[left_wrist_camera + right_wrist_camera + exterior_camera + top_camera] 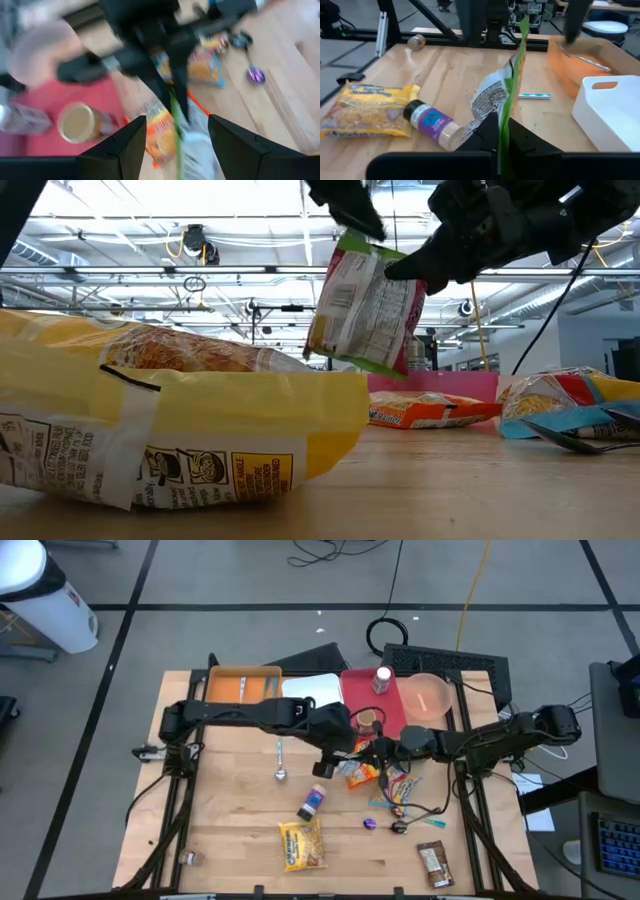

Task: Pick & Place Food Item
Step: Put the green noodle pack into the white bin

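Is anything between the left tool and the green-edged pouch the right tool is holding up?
Nothing visible is in the way. The right tool is shut on the green-edged pouch, holding it above the table. The left tool is open, with a finger on either side of the pouch's edge and nothing else in the gap.

Jar on tray

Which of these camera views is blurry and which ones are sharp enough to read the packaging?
Left wrist view: heavily smeared, the arms and red tray are soft shapes. Right wrist view: crisp, the yellow noodle bag and spice jar show clearly. Low view: bright ceiling lights behind, the hanging green-edged packet is slightly soft.
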`<state>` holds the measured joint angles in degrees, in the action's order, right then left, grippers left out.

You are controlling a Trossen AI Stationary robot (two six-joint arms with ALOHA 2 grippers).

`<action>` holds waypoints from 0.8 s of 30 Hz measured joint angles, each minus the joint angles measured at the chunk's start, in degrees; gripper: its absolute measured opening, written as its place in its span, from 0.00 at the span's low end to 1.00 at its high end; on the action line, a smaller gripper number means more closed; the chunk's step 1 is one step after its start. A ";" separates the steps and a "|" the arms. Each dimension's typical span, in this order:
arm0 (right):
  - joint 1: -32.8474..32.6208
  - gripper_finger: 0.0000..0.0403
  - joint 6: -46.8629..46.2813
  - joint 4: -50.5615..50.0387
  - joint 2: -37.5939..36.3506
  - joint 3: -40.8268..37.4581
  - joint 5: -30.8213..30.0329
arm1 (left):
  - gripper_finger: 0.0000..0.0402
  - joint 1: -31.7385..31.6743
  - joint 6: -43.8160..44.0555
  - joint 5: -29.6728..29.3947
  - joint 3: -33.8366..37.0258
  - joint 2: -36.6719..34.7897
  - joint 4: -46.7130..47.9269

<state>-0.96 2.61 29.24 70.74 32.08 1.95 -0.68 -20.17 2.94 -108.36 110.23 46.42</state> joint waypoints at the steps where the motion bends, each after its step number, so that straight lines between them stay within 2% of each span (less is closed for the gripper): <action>1: 0.46 0.00 0.54 0.02 0.00 0.02 0.59 | 0.54 -0.12 0.49 0.00 -1.10 0.87 1.97; 5: 2.21 0.00 1.24 -0.14 0.00 0.69 7.03 | 0.54 -0.78 1.45 0.08 -3.73 2.83 5.57; 18: 2.40 0.00 2.63 -0.39 0.00 3.10 8.75 | 0.53 -3.17 2.50 6.21 -3.80 3.17 7.57; 21: 2.40 0.00 2.63 -0.42 0.00 3.10 8.75 | 0.49 -3.15 2.44 6.21 -3.81 3.17 7.65; 24: 2.40 0.00 2.61 -0.40 0.00 3.10 8.70 | 0.40 -3.09 1.94 6.24 -3.82 3.17 7.36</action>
<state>1.43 5.22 28.84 70.74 35.18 10.66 -3.77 -18.23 9.17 -112.18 113.40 53.78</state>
